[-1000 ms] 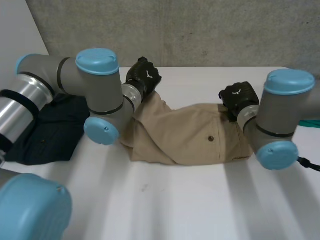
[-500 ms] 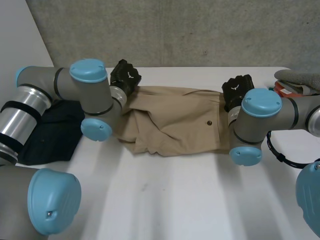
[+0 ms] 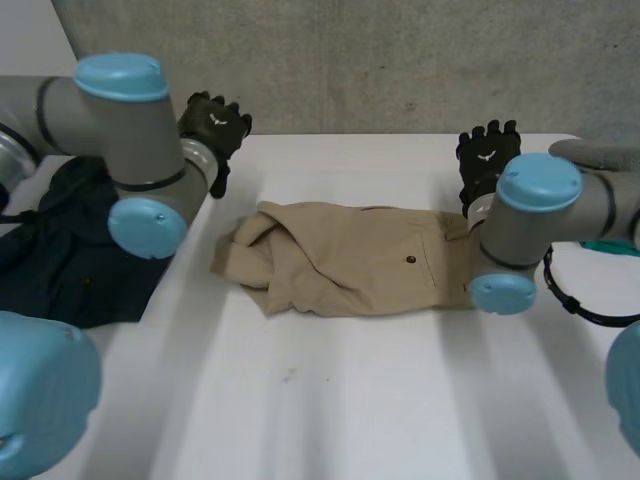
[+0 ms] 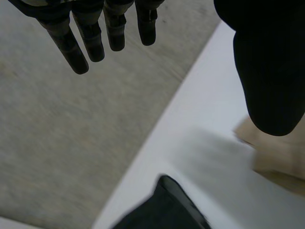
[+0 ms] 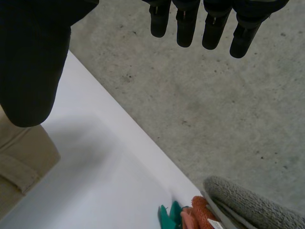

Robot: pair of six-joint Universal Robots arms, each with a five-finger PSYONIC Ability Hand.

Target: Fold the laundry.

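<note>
A tan pair of trousers (image 3: pixel 350 260) lies folded on the white table (image 3: pixel 330 400), with a small dark button on its upper layer. My left hand (image 3: pixel 214 125) hovers above the table's far edge, past the garment's left end, its fingers (image 4: pixel 90 36) straight and holding nothing. My right hand (image 3: pixel 486 152) is raised just beyond the garment's right end, its fingers (image 5: pixel 209 21) spread and empty. A tan corner (image 4: pixel 274 157) lies below the left thumb, and another tan corner (image 5: pixel 21 157) below the right thumb.
A dark navy garment (image 3: pixel 65 255) lies heaped at the table's left side, and its edge (image 4: pixel 164 212) is seen from the left wrist. At the far right lie a grey cloth (image 3: pixel 595 152), teal cloth (image 5: pixel 169 214) and orange cloth (image 5: pixel 195 212). A concrete wall (image 3: pixel 350 60) stands behind.
Both hands have let go of the tan trousers, opened, and lifted away toward the far edge. The garment now lies folded, its left end rumpled, a little nearer the table's middle.
</note>
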